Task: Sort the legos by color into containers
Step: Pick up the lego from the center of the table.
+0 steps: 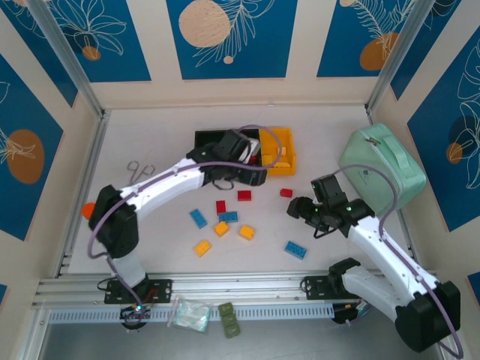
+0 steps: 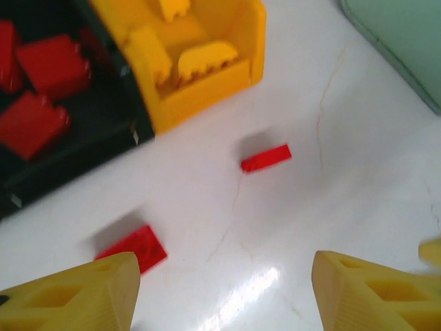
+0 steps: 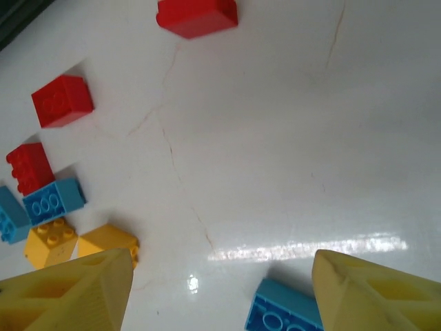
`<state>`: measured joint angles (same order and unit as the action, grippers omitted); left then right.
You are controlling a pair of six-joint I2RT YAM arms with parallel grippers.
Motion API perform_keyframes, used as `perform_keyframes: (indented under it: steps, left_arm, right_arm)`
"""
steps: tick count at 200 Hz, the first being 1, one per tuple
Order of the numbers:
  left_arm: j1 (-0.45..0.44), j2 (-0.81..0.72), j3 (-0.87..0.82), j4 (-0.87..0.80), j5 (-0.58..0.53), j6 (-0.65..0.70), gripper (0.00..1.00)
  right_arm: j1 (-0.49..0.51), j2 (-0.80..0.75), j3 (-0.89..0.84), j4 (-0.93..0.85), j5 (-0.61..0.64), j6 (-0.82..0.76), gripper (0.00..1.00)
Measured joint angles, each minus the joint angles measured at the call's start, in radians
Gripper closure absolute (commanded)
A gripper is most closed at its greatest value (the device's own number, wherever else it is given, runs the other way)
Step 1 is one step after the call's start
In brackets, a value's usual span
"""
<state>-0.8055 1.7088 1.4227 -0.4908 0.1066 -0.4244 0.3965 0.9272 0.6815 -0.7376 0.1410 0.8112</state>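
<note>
Open white tabletop (image 2: 372, 207) is seen between the spread, empty fingers of the left gripper (image 2: 224, 283); joined yellow and black plastic bins (image 2: 200, 96) stand beyond them. Small red, blue and yellow studded bricks (image 3: 62, 100) are scattered before the spread fingers of the right gripper (image 3: 220, 289).

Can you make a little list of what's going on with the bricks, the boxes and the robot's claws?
yellow bin: yellow bricks inside
black bin: red bricks inside
loose red bricks: three
loose blue bricks: three
loose yellow-orange bricks: three
left gripper: open, empty, near the bins
right gripper: open, empty, above loose bricks
</note>
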Motion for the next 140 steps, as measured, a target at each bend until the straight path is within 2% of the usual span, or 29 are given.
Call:
perform_keyframes:
  steps: [33,74,140]
  left_arm:
    - [0.000,-0.182,-0.252,0.040,0.017,-0.031,0.30]
    - [0.000,-0.361,-0.467,0.068,0.016,-0.095,0.28]
    - [0.000,-0.446,-0.637,0.109,0.016,-0.190,0.27]
  right_arm:
    - [0.004,0.171,0.081,0.055,0.045,-0.037,0.28]
    - [0.003,0.386,0.178,0.121,0.085,-0.077,0.28]
    - [-0.002,0.652,0.332,0.148,0.148,-0.109,0.29]
